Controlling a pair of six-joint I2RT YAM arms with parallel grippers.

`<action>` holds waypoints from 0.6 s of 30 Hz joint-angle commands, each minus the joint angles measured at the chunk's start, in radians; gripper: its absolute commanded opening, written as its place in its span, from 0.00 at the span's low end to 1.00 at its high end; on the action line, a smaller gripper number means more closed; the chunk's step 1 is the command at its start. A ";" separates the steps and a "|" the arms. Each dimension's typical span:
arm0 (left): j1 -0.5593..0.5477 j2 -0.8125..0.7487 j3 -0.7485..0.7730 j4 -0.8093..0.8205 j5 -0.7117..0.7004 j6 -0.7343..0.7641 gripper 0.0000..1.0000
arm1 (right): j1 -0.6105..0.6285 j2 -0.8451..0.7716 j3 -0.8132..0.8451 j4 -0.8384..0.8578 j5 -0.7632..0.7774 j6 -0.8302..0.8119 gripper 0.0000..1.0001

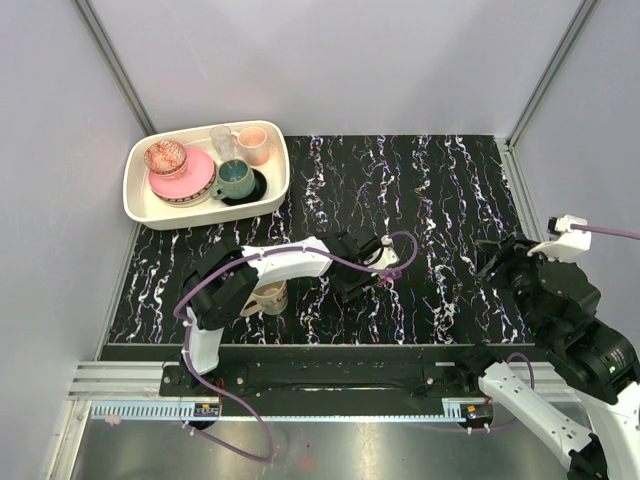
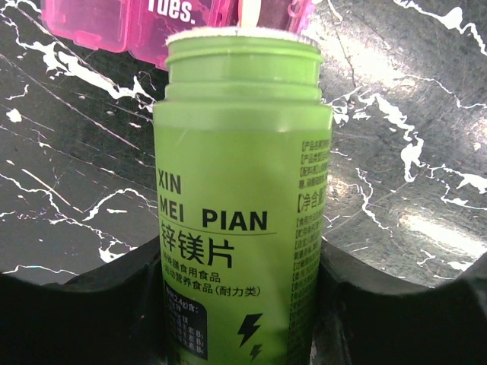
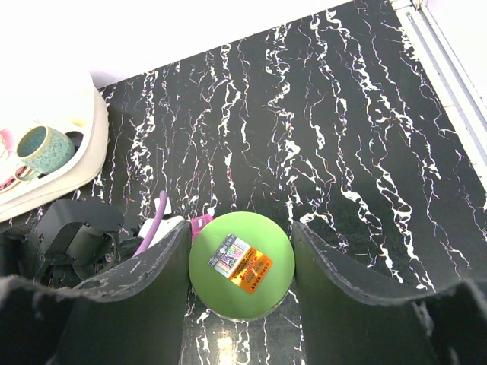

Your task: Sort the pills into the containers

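Observation:
My left gripper is shut on the lime-green bottle. The bottle has no cap, and its open mouth points at the magenta-purple pill box lying just beyond it on the tabletop. A pale sliver shows at the bottle's mouth; I cannot tell whether it is a pill. No other pills show. My right gripper is shut on the round green cap, held above the table on the right. In the top view the left gripper covers the bottle and the box, and the right gripper is apart from it.
A white tray at the back left holds a pink plate, a teal cup and a pink cup. A beige mug stands beside the left arm. The tray also shows in the right wrist view.

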 commanded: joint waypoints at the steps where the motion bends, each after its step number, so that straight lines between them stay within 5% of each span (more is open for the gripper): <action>1: 0.006 -0.003 0.052 0.003 -0.005 0.013 0.00 | -0.002 -0.015 0.015 0.013 0.040 0.006 0.00; 18: 0.006 0.026 0.121 -0.080 -0.002 0.034 0.00 | -0.002 -0.026 0.012 0.008 0.035 0.001 0.00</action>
